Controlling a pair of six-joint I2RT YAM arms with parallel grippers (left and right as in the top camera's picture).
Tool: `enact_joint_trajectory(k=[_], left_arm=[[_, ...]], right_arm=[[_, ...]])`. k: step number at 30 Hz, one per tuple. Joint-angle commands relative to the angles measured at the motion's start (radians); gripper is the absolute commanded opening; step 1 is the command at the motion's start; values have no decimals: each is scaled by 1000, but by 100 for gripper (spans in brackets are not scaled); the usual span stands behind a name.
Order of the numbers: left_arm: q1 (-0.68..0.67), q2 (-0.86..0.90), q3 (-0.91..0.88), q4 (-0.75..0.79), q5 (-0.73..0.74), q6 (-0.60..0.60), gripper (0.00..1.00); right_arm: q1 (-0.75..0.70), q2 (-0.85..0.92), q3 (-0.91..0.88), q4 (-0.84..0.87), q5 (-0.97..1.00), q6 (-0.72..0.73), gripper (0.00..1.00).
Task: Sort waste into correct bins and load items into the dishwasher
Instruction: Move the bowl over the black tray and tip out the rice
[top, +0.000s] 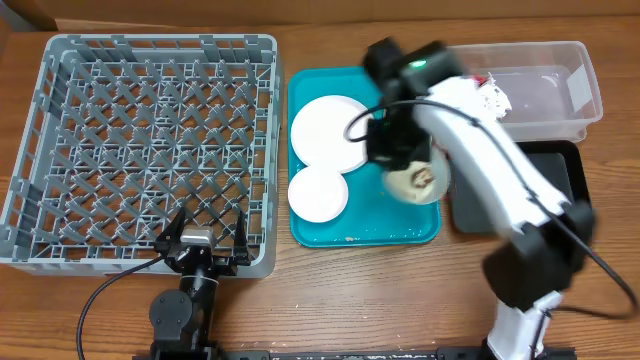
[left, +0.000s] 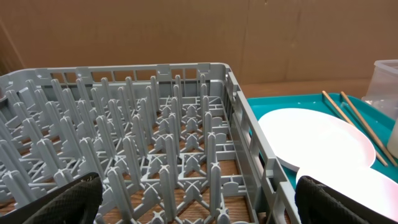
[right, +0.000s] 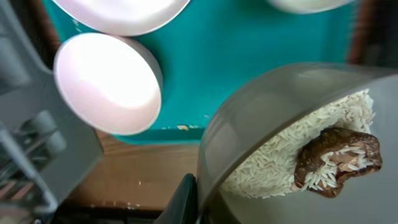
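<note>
Starting at the left, one grey dish rack (top: 140, 150) fills that end of the table (top: 400, 300), its far and left walls close to the table's edge. The left gripper (top: 204, 243) hovers at the rack's near wall, towards its right corner, with both fingers (left: 62, 202) spread wide and nothing between them. Only a thin strip of wood separates the rack's right wall from the teal tray (top: 365, 225).

On that tray I count one round plate (top: 330, 130) at the back left and one empty bowl (top: 318, 193) just in front of it, their rims touching or nearly so. Two chopsticks (left: 354, 129) lie side by side past the plate. The tray's near right part is bare teal.

Above the tray's right side, the right gripper (right: 194, 205) pinches the rim of a second bowl, the rice bowl (top: 418, 178). It is tipped steeply, so the rice (right: 292, 149) and one brown lump (right: 336, 158) lie against its wall.

Just beside the tray sits one black tray (top: 560, 170), half hidden under the arm. Behind it stands one clear tub (top: 545, 85), with one wrapper (top: 492, 100) at its left end.
</note>
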Motion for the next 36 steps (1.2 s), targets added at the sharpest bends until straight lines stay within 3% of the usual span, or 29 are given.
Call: enact_joint_trajectory(k=[1, 8, 19, 28, 36], left_arm=[[0, -10, -5, 0, 4, 18, 100], [0, -10, -5, 0, 4, 18, 100], [0, -10, -5, 0, 4, 18, 100], [0, -10, -5, 0, 4, 18, 100], [0, -10, -5, 0, 4, 18, 100]], right_arm=[[-98, -120, 16, -22, 29, -141, 4], [-335, -289, -137, 45, -26, -348, 4], [-697, -330, -566, 373, -634, -721, 4], [-846, -329, -897, 673, -976, -751, 4], [-956, -329, -1030, 856, -1135, -671, 4]])
